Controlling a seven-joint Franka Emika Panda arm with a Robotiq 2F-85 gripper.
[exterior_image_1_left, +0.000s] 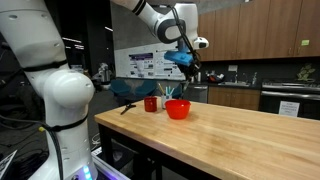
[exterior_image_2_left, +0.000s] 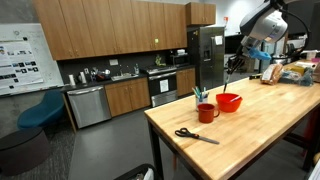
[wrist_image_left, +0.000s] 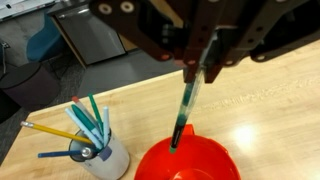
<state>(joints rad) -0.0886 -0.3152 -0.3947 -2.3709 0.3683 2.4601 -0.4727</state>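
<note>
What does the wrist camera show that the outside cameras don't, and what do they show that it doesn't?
Only the wrist view: a close look at the hand shut on a teal pen, which points tip-down at the red bowl. Only in an exterior view: scissors lying on the table, the refrigerator and the white arm. Shared: bowl, cup of pens and wooden tabletop.

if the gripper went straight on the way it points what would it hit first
Most likely the red bowl: the gripper holds a teal pen whose tip hangs over its opening, though depth is unclear.
</note>
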